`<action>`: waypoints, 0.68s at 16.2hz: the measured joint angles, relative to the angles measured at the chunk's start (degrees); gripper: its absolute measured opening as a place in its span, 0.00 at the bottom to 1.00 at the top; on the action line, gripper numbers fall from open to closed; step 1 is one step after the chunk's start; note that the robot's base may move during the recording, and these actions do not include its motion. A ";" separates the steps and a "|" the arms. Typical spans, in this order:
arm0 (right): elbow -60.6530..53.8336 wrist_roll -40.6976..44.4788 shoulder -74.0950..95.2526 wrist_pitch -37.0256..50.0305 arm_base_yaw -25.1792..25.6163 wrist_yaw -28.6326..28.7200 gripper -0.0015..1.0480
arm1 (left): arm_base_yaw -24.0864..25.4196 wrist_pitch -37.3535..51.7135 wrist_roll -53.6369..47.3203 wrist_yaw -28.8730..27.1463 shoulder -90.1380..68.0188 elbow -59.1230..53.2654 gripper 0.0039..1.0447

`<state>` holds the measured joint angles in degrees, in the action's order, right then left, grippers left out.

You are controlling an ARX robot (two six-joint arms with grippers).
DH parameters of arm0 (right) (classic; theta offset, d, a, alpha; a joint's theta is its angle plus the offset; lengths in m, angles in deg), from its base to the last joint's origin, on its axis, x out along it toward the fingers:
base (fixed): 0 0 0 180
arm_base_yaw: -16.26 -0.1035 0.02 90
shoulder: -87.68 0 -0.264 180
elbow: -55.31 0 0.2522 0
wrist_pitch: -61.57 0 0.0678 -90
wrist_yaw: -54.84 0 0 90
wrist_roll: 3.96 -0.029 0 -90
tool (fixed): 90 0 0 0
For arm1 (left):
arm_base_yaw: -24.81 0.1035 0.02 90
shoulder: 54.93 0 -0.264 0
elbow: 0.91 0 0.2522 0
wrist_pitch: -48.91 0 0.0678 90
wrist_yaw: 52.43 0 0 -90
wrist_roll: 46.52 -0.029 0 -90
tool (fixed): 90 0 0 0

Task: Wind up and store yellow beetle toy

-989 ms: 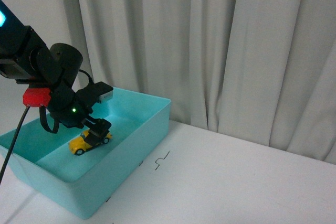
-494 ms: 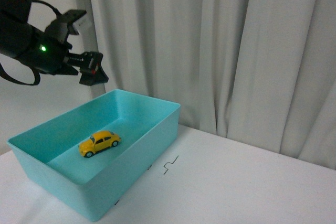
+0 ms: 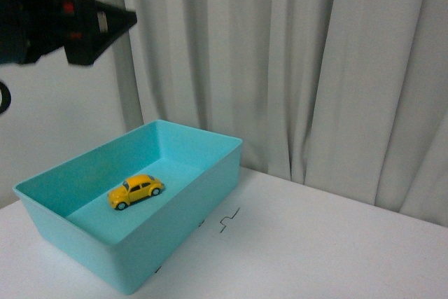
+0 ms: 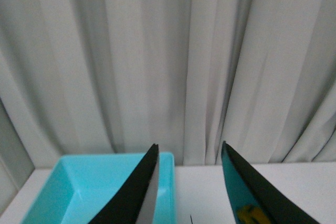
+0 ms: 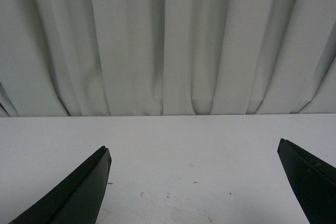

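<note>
The yellow beetle toy stands on its wheels on the floor of the teal bin, near the bin's middle, with nothing touching it. My left gripper hangs open and empty high above the bin's far left corner. In the left wrist view the left gripper points at the curtain with its jaws apart, and the bin's corner shows below. A teal and yellow reflection shows on one finger. My right gripper is wide open over bare white table, and is out of the front view.
A grey-white curtain closes off the back of the white table. A small black mark lies on the table just right of the bin. A pale wall is at the far left.
My left gripper let go of the beetle toy inside the bin and rose up and to the left, well clear of it. The toy stays on the bin floor.
</note>
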<state>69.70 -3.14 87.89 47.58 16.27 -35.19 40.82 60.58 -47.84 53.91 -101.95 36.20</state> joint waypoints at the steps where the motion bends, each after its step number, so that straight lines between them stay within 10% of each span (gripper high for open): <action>1: 0.00 0.00 0.00 0.00 0.00 0.00 0.94 | -1.33 0.07 0.35 -1.92 1.14 -3.28 0.24; 4: 0.00 0.02 0.00 0.04 0.00 0.00 0.94 | -5.14 0.61 1.03 -5.31 5.97 -8.96 0.02; 11: 0.00 0.02 0.00 0.00 0.00 0.02 0.94 | -12.79 -1.81 1.11 -13.99 16.83 -16.85 0.01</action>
<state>69.70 -3.12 87.89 47.58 16.27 -35.17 28.04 58.77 -46.73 39.92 -85.12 19.35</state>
